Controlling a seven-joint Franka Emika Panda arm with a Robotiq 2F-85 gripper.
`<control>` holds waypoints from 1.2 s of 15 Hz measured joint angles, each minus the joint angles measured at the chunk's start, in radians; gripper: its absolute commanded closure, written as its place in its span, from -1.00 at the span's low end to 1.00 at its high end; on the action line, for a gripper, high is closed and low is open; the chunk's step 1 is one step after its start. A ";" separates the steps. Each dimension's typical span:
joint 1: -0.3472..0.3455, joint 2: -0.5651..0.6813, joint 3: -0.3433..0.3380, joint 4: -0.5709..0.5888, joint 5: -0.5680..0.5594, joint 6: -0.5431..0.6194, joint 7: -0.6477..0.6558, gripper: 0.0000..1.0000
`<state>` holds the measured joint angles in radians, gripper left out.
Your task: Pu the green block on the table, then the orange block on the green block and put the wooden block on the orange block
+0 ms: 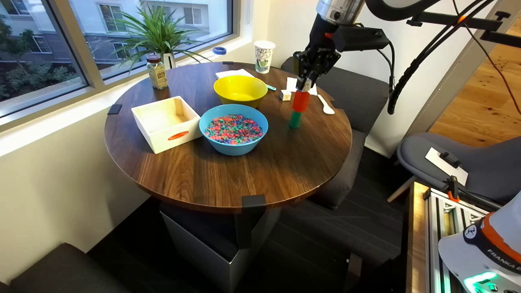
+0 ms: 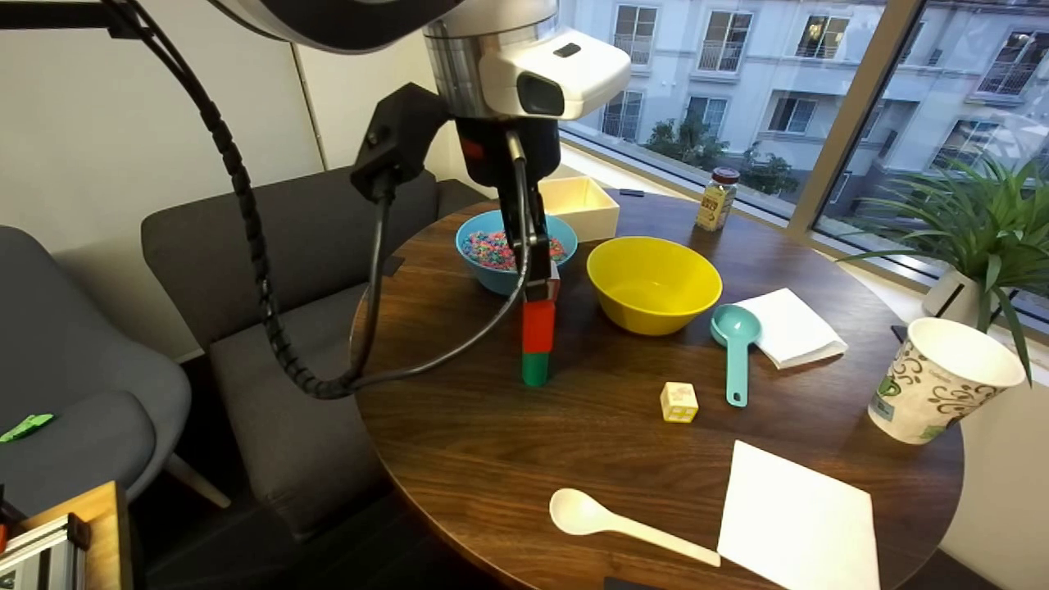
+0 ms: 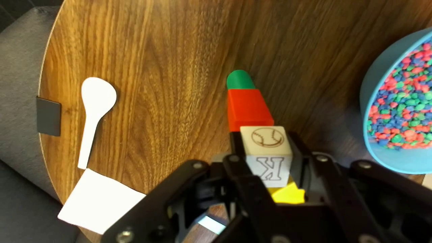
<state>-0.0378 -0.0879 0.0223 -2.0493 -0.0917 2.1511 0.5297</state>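
Observation:
The green block (image 1: 295, 119) stands upright on the round dark wooden table (image 1: 244, 179). The orange block (image 1: 300, 101) stands on top of the green block. Both also show in the wrist view, green (image 3: 240, 80) beyond orange (image 3: 248, 104). The pale wooden block (image 3: 268, 168), marked with a K and a baseball, is between the fingers of my gripper (image 3: 265, 135), which is shut on it. In both exterior views it sits directly over the orange block with no visible gap. I cannot tell whether its weight rests there. In an exterior view the fingers (image 2: 539, 287) hide most of it.
A blue bowl of colourful pebbles (image 1: 234, 146) and a yellow bowl (image 2: 656, 287) stand near the stack. A second small cube (image 2: 678, 401), a white spoon (image 2: 631, 528), napkins (image 2: 799, 516), a teal scoop (image 2: 737, 360), a paper cup (image 2: 934, 385) and a wooden box (image 1: 171, 134) are around.

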 measured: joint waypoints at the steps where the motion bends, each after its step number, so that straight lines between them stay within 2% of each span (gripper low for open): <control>1: 0.000 0.001 0.000 0.000 -0.002 0.000 0.001 0.81; 18: 0.002 0.006 0.008 0.000 -0.044 0.000 0.032 0.81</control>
<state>-0.0357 -0.0823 0.0307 -2.0493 -0.1359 2.1511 0.5614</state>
